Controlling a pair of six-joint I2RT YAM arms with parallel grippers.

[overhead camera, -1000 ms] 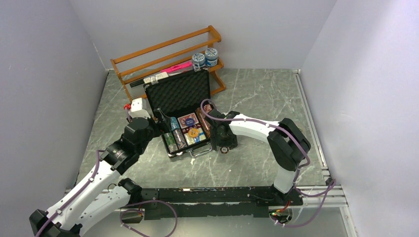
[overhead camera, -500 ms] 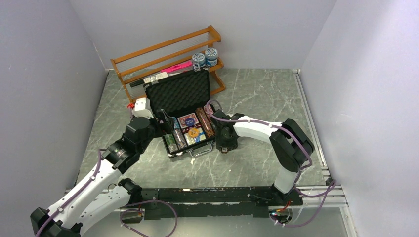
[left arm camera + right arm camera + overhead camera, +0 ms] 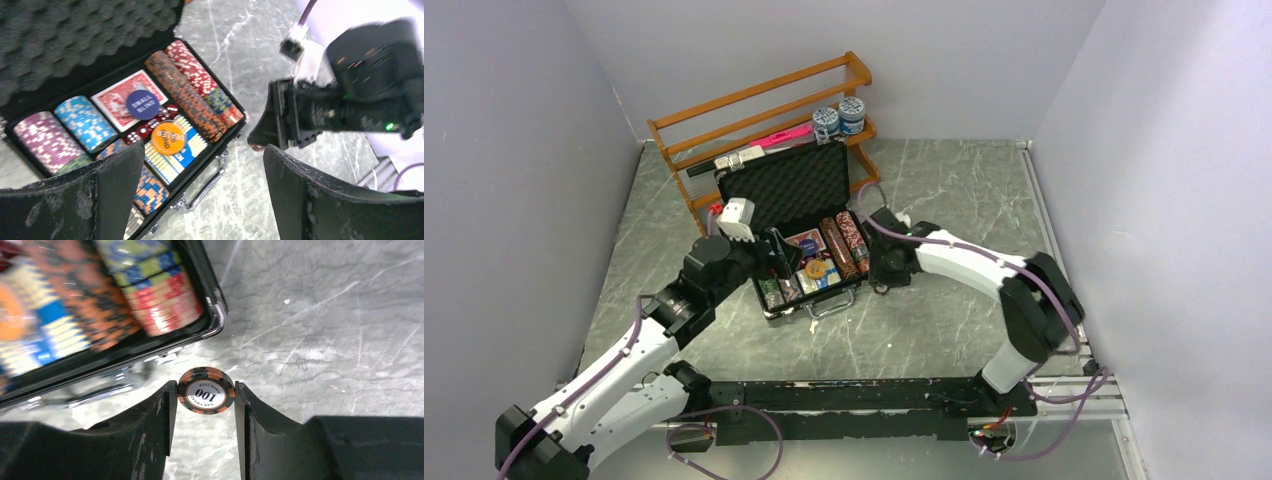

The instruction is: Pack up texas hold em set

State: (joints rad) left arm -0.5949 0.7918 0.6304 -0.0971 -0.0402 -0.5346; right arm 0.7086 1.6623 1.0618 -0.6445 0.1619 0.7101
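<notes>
The black briefcase (image 3: pixel 786 190) lies open, its foam lid up. Its tray holds chip stacks (image 3: pixel 186 94), a red card deck (image 3: pixel 116 97), a blue deck (image 3: pixel 177 150), red dice (image 3: pixel 145 127), a blue button disc (image 3: pixel 142 104) and an orange one (image 3: pixel 168 137). My left gripper (image 3: pixel 200 190) is open and empty above the left side of the case's tray. My right gripper (image 3: pixel 206 397) is shut on an orange-and-black poker chip (image 3: pixel 205 390) marked 100, held just off the case's front right corner (image 3: pixel 212 315). It also shows in the top view (image 3: pixel 880 287).
The orange wooden rack (image 3: pixel 754 120) stands behind the case with two blue-and-white jars (image 3: pixel 839 117), a pink item and small boxes on it. Grey walls close in on three sides. A metal rail (image 3: pixel 1054 260) runs along the table's right edge.
My left gripper has moved right over the case's left side. My right gripper has closed on the chip and lifted it a little.
</notes>
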